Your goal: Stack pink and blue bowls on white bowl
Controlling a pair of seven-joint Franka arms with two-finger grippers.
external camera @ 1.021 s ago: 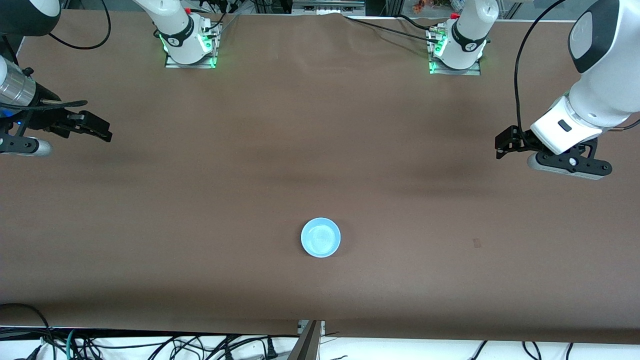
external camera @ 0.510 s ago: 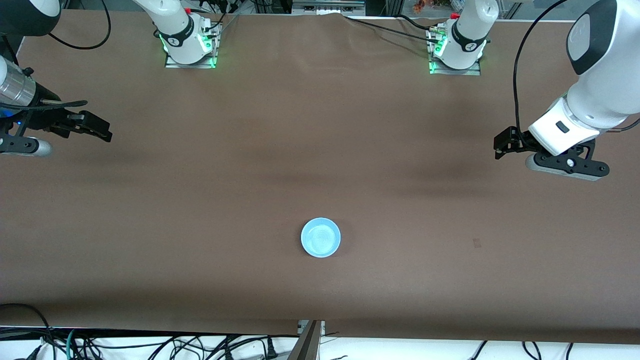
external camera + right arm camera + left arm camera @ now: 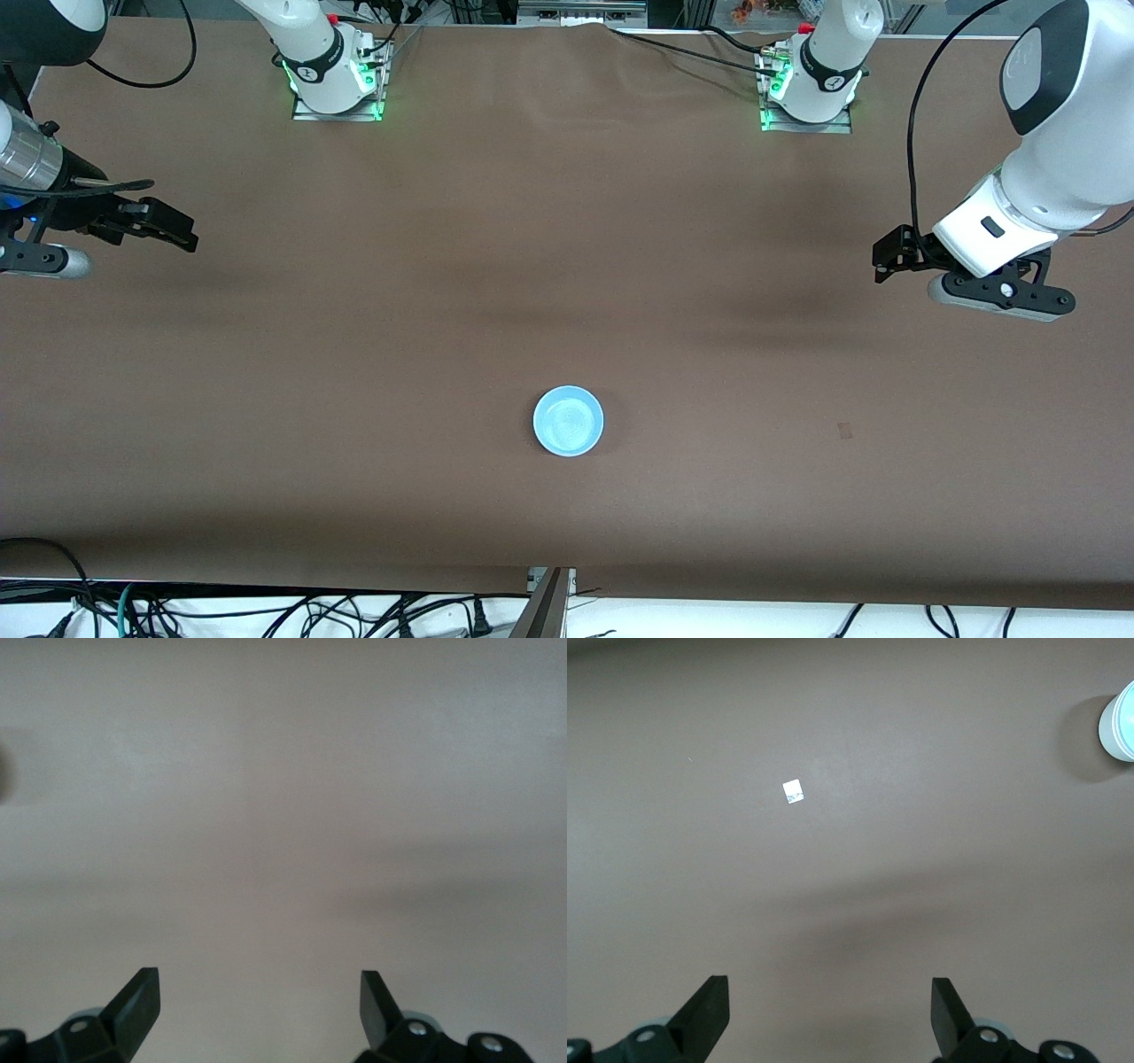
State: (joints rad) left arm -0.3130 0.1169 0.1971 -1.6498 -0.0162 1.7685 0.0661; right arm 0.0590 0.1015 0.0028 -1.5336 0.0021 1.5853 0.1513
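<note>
One small round light blue plastic bowl (image 3: 568, 420) sits mid-bench near the front camera, likely light, stiff and slick, best pinched at its rim; left gripper (image 3: 889, 255) and right gripper (image 3: 168, 229) hover apart, fingers released.

No readable text, brand, number or sign appears anywhere in the pictures. A small white scrap (image 3: 794, 791) on the brown counter (image 3: 567, 266), upper left of centre in the left wrist view, carries a faint bluish mark too small to make out. A round emblem (image 3: 307, 73) on the arm base at the upper left of the front view cannot be read as a letter.
</note>
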